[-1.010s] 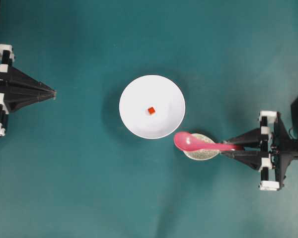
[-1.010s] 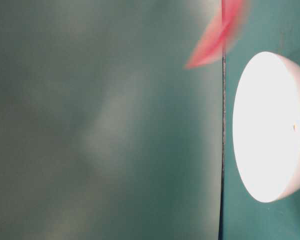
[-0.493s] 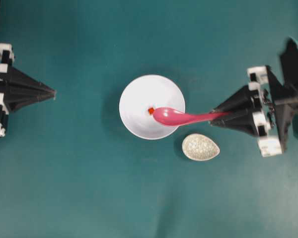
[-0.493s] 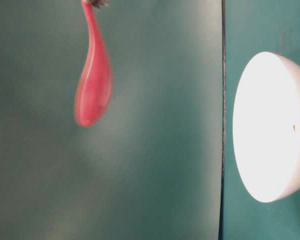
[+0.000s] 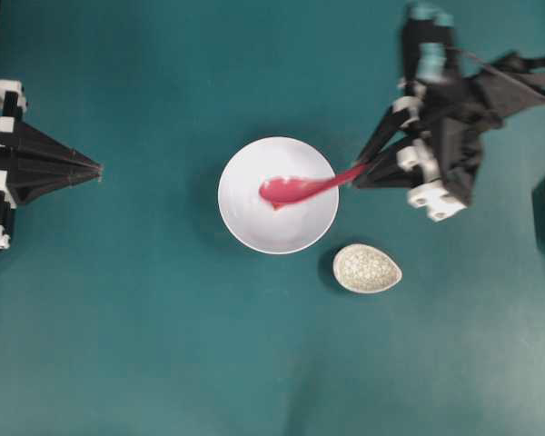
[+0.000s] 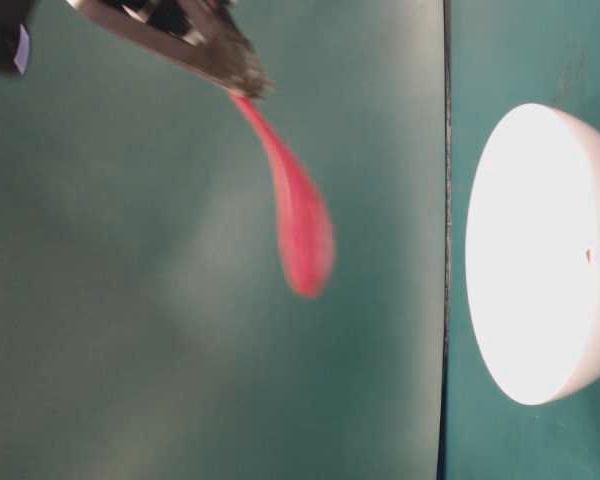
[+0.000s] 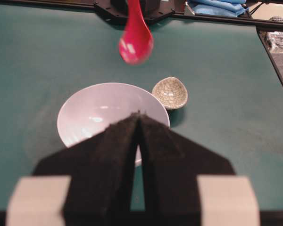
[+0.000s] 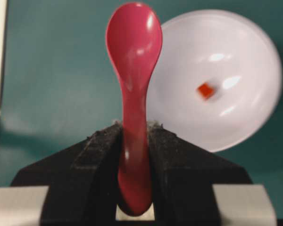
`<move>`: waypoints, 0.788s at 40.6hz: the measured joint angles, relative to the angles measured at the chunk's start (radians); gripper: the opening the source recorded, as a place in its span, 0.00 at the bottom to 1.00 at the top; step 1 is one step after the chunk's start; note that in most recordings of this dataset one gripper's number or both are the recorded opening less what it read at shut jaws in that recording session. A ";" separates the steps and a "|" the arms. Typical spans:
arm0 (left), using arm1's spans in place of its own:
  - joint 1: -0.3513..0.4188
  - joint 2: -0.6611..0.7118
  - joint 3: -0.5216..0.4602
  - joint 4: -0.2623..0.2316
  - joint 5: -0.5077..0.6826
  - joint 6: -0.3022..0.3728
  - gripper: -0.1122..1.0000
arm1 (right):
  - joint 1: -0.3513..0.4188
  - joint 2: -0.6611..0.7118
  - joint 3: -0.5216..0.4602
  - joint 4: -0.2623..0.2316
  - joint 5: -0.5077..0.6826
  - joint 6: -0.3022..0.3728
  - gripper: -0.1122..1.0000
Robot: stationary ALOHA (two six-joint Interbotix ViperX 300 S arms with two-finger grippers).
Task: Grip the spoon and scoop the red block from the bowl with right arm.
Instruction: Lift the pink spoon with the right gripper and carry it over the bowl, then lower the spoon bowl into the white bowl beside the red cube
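My right gripper (image 5: pixel 363 173) (image 8: pixel 134 129) is shut on the handle of the pink-red spoon (image 5: pixel 295 188) (image 8: pixel 133 70). The spoon hangs in the air with its scoop over the white bowl (image 5: pixel 254 222) (image 8: pixel 245 56), blurred in the table-level view (image 6: pixel 300 215). The red block (image 8: pixel 206 90) lies on the bowl's floor, apart from the scoop. In the overhead view the scoop covers it. My left gripper (image 5: pixel 98 170) (image 7: pixel 138 115) rests at the far left, shut and holding nothing, pointing at the bowl (image 7: pixel 99 108).
A small speckled grey oval dish (image 5: pixel 367 269) (image 7: pixel 170 92) stands just right of the bowl's near side, with nothing in it. The teal table surface surrounds both dishes. Blue cloth (image 7: pixel 217 7) lies beyond the table's far edge.
The right arm lifted the spoon off the speckled dish and swung it up and across, so its scoop now hangs over the bowl. The left arm has not moved.
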 measured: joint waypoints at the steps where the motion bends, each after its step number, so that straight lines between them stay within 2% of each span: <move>1: 0.000 0.000 0.000 0.002 0.000 0.000 0.10 | 0.000 0.017 -0.015 -0.012 0.017 0.006 0.30; 9: 0.000 0.000 0.000 0.002 0.000 0.000 0.10 | 0.000 0.146 -0.137 -0.166 0.141 0.106 0.30; 19: 0.000 -0.002 0.000 0.003 0.000 0.003 0.10 | 0.026 0.245 -0.250 -0.462 0.314 0.318 0.30; 23: 0.000 0.000 0.000 0.003 0.000 0.005 0.10 | 0.057 0.268 -0.272 -0.561 0.356 0.371 0.30; 27: 0.000 0.000 0.000 0.003 0.000 0.011 0.10 | 0.083 0.290 -0.279 -0.612 0.362 0.394 0.30; 32: 0.000 0.000 0.000 0.003 0.000 0.025 0.10 | 0.095 0.319 -0.279 -0.626 0.360 0.397 0.30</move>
